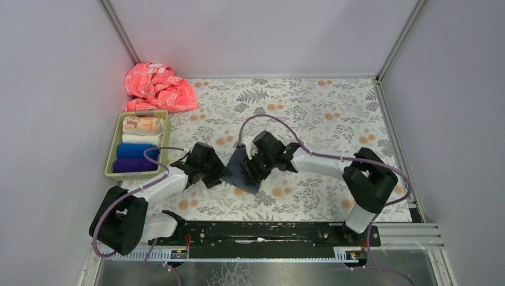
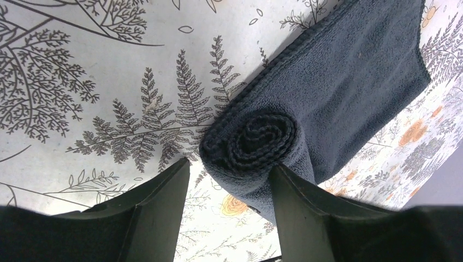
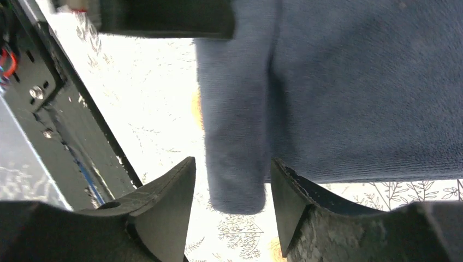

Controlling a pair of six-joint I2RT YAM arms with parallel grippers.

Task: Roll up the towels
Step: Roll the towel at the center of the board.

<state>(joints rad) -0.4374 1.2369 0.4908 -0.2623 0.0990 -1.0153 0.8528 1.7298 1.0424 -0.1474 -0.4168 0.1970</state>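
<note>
Floral-print covering (image 1: 333, 113) in grey and orange lay flat under both arms, enclosed by plain grey walls (image 1: 53, 89) on three sides.

Your left gripper (image 2: 228, 164) stood with its jaws apart, straddling the rolled end of the dark grey-blue towel (image 2: 349, 71). The finger (image 2: 306, 218) on the right of that wrist view touched the roll (image 2: 262, 139); the other stood just clear of it. Nothing was clamped.

Your right gripper (image 3: 232, 160) likewise had its jaws parted, one on either side of the roll at its opposite end. I could not tell whether either finger pressed the cloth.

The towel sat near the middle of the covering, between the two grippers. Part of it was wound into a tight spiral and part lay flat beyond the roll.

Outward to the left, a green basket (image 1: 113, 149) stood near the left wall. You had four rolled towels lying in it side by side:
- a cream roll with orange print (image 1: 141, 124) at the far end
- a white roll (image 1: 141, 139)
- a blue roll (image 1: 134, 149)
- a purple roll (image 1: 131, 165) nearest the arms

Behind the basket, in the far left corner, a pink-and-white patterned cloth (image 1: 158, 86) lay crumpled against the basket's far rim. A black rail (image 1: 268, 232) ran along the near edge.
</note>
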